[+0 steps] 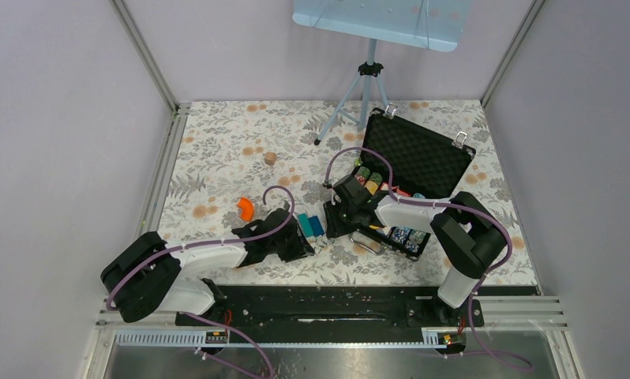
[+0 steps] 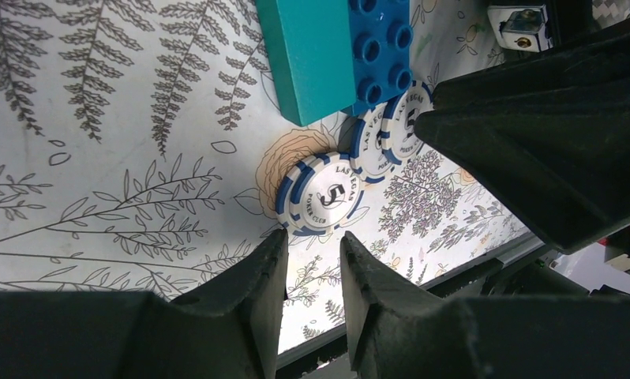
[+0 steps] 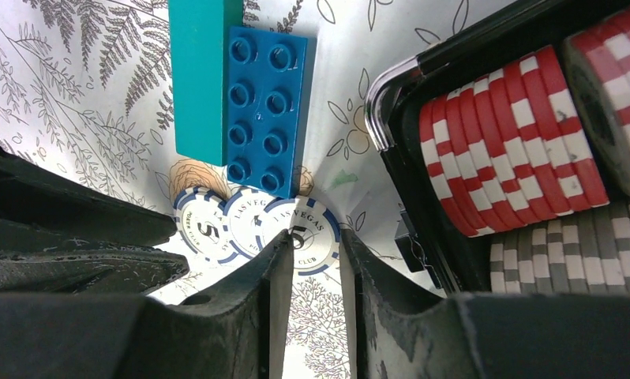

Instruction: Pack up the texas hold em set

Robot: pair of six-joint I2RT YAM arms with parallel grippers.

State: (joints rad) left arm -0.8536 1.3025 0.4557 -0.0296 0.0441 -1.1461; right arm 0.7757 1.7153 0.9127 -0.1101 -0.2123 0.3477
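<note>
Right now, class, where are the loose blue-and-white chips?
In the right wrist view, the four chips lie in an overlapping row on the cloth, just below the blue brick and left of the open case.

Top cam's not much help: the right arm [image 1: 406, 212] covers the case [image 1: 422, 154] at its near-left corner, and the chip rows [image 1: 369, 180] are too tiny to count. Left wrist view: the rightmost loose chip [image 2: 403, 118] is half tucked behind that arm, and the teal brick [image 2: 312, 55] is cropped at the top.

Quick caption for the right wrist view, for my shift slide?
Right gripper, slightly open, poised over the nearest of four blue-and-white poker chips beside a blue brick, case at right.
</note>
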